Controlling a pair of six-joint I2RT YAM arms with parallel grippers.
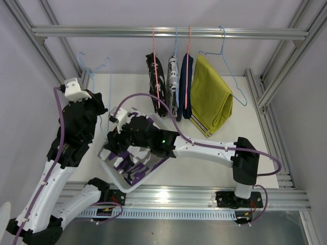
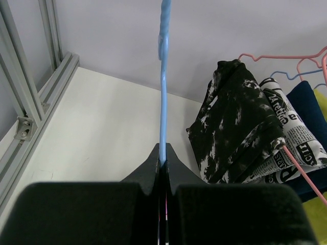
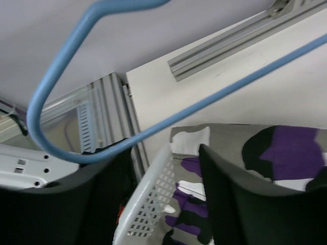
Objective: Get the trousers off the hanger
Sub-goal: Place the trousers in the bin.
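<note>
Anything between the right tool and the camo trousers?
The basket rim sits between the fingers of the open right tool, trousers just past it. The hanger, clamped in the left tool, crosses farther out, seemingly clear of the path.

The white trousers carry black newsprint lettering (no word reads clearly).

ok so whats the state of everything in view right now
left jaws, shut on the bare blue hanger
right jaws, open above the basket
camouflage trousers, off the hanger, lying in the basket
black-and-white trousers, hanging from the rail
white printed trousers, hanging from the rail
navy trousers, hanging from the rail
mustard trousers, hanging from the rail
</note>
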